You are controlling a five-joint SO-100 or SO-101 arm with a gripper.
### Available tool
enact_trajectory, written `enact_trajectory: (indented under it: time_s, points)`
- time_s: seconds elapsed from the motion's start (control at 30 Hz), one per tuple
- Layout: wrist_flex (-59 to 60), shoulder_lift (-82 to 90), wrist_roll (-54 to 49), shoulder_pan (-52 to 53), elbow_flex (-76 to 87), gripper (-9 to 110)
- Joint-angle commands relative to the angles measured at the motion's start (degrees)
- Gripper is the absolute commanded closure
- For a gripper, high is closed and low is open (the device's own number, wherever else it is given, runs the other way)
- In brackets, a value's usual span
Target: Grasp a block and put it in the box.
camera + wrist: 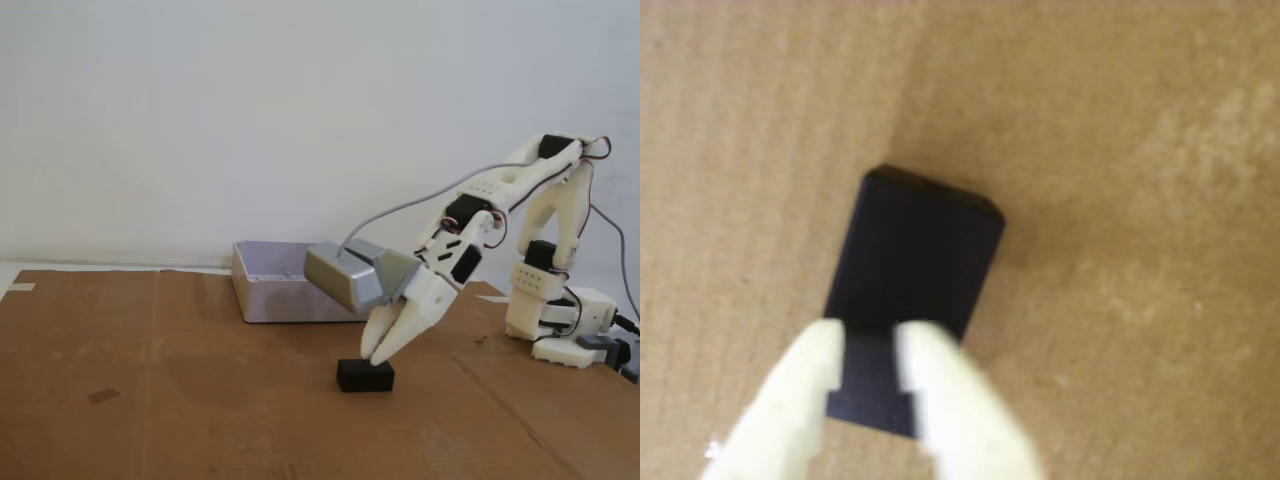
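Your wrist view looks steeply down, very close, past the pincer (872, 372) onto the block (912, 262) and cardboard-covered worktop (1140, 300). Your fixed view stands low at the worktop's (200, 400) front edge, facing the back wall; both share pincer (375, 354) and block (365, 376).

Matte black block (365, 375) on plain brown cardboard (180, 390), faintly ribbed in the wrist view. Pale lavender-grey box (275, 295) behind it. Cream-white arm (545, 200) with black motors and a cream-white gripper (868, 365); grey metallic camera housing (345, 275) with a grey cable (420, 200). White wall (250, 110) behind.
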Motion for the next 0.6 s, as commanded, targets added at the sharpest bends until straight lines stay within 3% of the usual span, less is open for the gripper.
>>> enact_trajectory:
  time_s: [0.0, 0.2, 0.57]
  points:
    - [-2.81, 1.93, -0.18, 0.62, -6.94, 72]
    - [-2.9, 2.11, -0.26, 0.44, -7.03, 60]
    - [-2.2, 2.11, 0.35, -1.14, -9.49, 59]
